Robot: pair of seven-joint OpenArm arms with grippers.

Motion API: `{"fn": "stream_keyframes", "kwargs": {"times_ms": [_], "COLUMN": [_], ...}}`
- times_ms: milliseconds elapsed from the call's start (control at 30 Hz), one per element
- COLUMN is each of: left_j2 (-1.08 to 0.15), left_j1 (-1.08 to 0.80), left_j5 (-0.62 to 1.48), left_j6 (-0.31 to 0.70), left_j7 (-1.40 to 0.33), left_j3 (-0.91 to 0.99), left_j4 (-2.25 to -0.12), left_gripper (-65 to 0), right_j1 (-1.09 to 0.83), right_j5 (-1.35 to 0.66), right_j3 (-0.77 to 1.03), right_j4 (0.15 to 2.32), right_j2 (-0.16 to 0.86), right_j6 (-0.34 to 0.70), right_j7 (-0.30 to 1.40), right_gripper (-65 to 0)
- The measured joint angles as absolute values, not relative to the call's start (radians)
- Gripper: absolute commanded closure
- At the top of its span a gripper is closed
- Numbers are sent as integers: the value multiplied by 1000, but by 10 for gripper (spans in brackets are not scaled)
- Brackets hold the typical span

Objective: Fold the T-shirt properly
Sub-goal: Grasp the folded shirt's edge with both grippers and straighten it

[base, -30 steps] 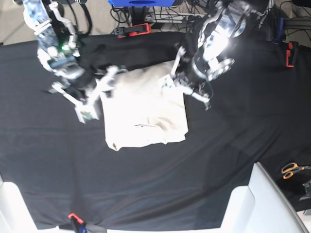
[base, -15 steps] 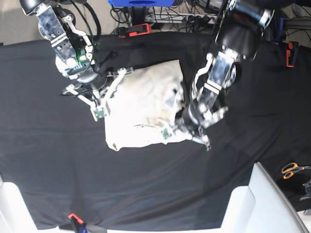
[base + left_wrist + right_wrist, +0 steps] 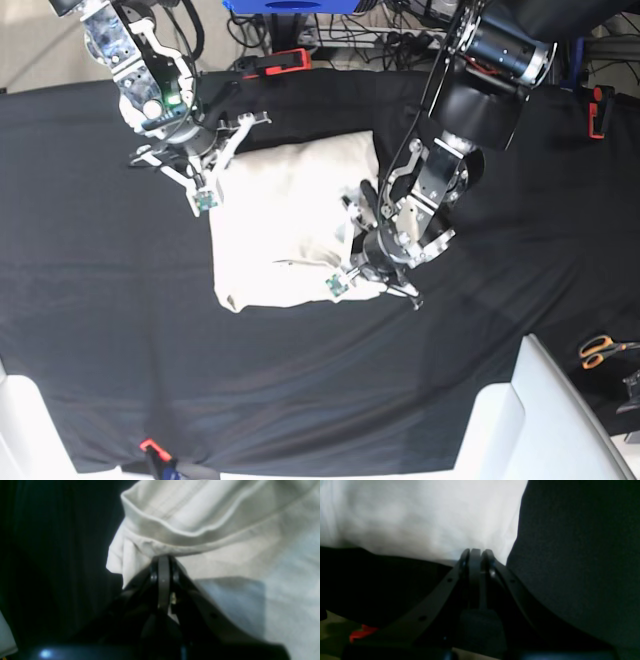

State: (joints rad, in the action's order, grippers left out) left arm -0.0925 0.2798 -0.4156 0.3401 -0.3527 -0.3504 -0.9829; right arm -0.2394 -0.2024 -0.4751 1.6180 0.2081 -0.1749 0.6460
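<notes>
The cream T-shirt (image 3: 285,220) lies as a rough rectangle in the middle of the black cloth (image 3: 120,300). My left gripper (image 3: 372,268) is at its lower right edge. In the left wrist view the left gripper (image 3: 163,558) is shut, pressing on the T-shirt (image 3: 225,542) just under a rolled hem. My right gripper (image 3: 207,190) is at the shirt's upper left corner. In the right wrist view the right gripper (image 3: 475,551) is shut at the edge of the T-shirt (image 3: 420,517), which looks held a little off the cloth.
Orange-handled scissors (image 3: 600,350) lie at the right edge. White blocks stand at the front right (image 3: 530,420) and front left (image 3: 25,430). A red clamp (image 3: 280,62) and a blue object (image 3: 290,5) sit at the back, among cables.
My left gripper has swung from the shirt's upper right corner down to its lower right edge. My right gripper has come down at the upper left corner.
</notes>
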Motion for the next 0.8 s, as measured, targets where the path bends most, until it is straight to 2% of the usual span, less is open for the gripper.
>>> {"fn": "stream_keyframes", "kwargs": {"times_ms": [433, 600, 700, 800], "left_j2": [-97, -94, -75, -78], "left_j1": [366, 411, 447, 457], "left_j5": [-419, -419, -418, -418], "left_j6": [342, 340, 340, 342], "left_j7": [-355, -354, -353, -375], "left_j3": [-350, -350, -344, -343], "left_j4": [-954, -936, -942, -1053], "left_gripper": [0, 0, 0, 0], "right_j1": [-270, -267, -286, -292], "right_j5": [-197, -195, -200, -201], "right_j3": [-475, -470, -388, -319], "right_j4": [1780, 1843, 1864, 1866], "right_j2": [213, 260, 257, 262], "right_j6": [-176, -182, -177, -175], "right_j7": [721, 718, 719, 711], "right_gripper": [-29, -30, -30, -30]}}
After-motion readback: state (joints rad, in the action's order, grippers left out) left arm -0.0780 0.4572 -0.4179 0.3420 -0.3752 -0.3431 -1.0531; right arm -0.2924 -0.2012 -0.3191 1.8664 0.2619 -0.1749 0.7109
